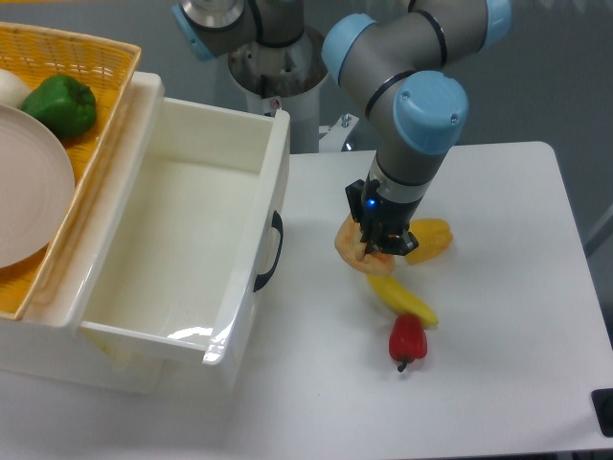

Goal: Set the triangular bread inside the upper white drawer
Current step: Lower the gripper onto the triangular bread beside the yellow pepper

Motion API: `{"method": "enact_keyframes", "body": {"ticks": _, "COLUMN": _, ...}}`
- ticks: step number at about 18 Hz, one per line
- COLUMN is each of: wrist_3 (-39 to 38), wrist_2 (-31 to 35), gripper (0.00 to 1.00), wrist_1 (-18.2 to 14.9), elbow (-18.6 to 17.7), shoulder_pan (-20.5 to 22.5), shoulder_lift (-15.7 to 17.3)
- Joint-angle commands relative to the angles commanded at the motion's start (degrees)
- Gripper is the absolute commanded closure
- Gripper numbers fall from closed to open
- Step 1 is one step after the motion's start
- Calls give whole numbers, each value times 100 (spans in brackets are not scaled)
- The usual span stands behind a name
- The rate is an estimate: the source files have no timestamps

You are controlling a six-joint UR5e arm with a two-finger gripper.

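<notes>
The triangular bread [351, 244] is held above the table just right of the upper white drawer [182, 240], beside its black handle. It looks light and soft, likely to dent, so a gentle pinch across its thick middle suits it. The gripper [376, 241] points straight down onto it, fingers closed around the bread; a firm hold cannot be told

Over on the white table [498, 316] there's a yellow bell pepper [431, 240], a banana [402, 299] just at its seven o'clock, and a red pepper [407, 340] right at the banana's six o'clock, touching or nearly so. Far left, a yellow woven basket [86, 53] holds a green pepper [60, 103], a pale plate [29, 192] and something white [11, 88] at the pepper's nine o'clock.
</notes>
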Motion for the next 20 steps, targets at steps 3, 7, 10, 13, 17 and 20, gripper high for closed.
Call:
{"method": "enact_keyframes", "body": {"ticks": 3, "wrist_3": -17, "wrist_2": -9, "gripper": 91, "wrist_1": 0, "elbow": 26, "shoulder_pan": 17, "shoulder_lift": 9}}
{"method": "enact_keyframes", "body": {"ticks": 7, "wrist_3": -105, "wrist_2": -17, "gripper": 91, "wrist_1": -9, "elbow": 35, "shoulder_pan": 9, "shoulder_lift": 0}}
{"method": "enact_keyframes", "body": {"ticks": 10, "wrist_3": -237, "wrist_2": -26, "gripper": 91, "wrist_1": 0, "elbow": 35, "shoulder_pan": -18, "shoulder_lift": 9}}
{"method": "enact_keyframes", "body": {"ticks": 13, "wrist_3": -237, "wrist_2": -26, "gripper": 91, "wrist_1": 0, "elbow": 53, "shoulder_pan": 8, "shoulder_lift": 9}}
{"method": "enact_keyframes", "body": {"ticks": 17, "wrist_3": -246, "wrist_2": -35, "gripper": 91, "wrist_1": 0, "elbow": 88, "shoulder_pan": 44, "shoulder_lift": 9}}
{"method": "enact_keyframes", "body": {"ticks": 20, "wrist_3": -290, "wrist_2": -70, "gripper": 91, "wrist_1": 17, "elbow": 97, "shoulder_pan": 61, "shoulder_lift": 9}}
